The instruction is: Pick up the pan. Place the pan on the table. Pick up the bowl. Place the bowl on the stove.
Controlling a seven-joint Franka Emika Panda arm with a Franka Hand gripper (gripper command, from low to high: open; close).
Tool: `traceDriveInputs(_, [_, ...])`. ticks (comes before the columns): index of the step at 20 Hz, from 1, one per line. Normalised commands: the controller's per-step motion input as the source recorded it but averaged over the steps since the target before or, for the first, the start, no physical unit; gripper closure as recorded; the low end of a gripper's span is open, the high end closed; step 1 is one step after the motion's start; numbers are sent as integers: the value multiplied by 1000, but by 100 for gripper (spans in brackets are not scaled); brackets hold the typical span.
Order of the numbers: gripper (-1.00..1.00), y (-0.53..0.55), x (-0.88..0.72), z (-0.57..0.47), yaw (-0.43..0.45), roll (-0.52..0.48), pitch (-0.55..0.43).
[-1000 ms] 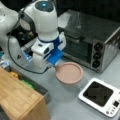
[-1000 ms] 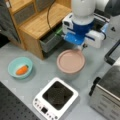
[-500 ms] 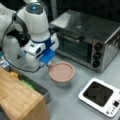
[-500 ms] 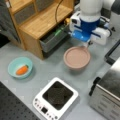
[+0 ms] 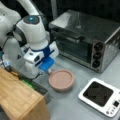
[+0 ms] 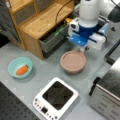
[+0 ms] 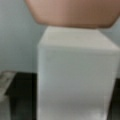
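The pan (image 5: 61, 79) is off the stove (image 5: 101, 96) and sits low over the grey table (image 5: 75, 105), in the open space between the wooden box (image 5: 20, 100) and the big silver oven (image 5: 87, 40). In both front views the gripper (image 5: 49, 72) is right at the pan's edge, on the side where the short white handle (image 7: 75, 72) sticks out. In the wrist view that white handle fills most of the picture, with the pinkish pan just past its far end, so the gripper looks closed on the handle, with its dark finger pads showing on both sides of it. I cannot tell whether the pan is already resting flat on the table or is a tiny bit above it. So I think the job is at the second step, putting the pan down on the table. The black top of the stove (image 6: 58, 95) has nothing on it. The bowl (image 6: 20, 67) with the orange carrot (image 6: 21, 70) inside sits on the table at a front view's left, well apart from the gripper, and it has not been touched. To finish this step, the pan must be flat on the table before the handle is let go, so it does not tip. The wooden box is near, so the arm needs care on that side.
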Motion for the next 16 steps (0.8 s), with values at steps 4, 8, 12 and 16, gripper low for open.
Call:
traceDriveInputs(4, [100, -57, 122, -190, 116, -83, -109])
traceDriveInputs(8, [100, -30, 104, -105, 114, -96, -76])
traceDriveInputs(12, [100, -14, 121, -65, 110, -105, -44])
traceDriveInputs(16, [100, -15, 138, -56, 107, -105, -20])
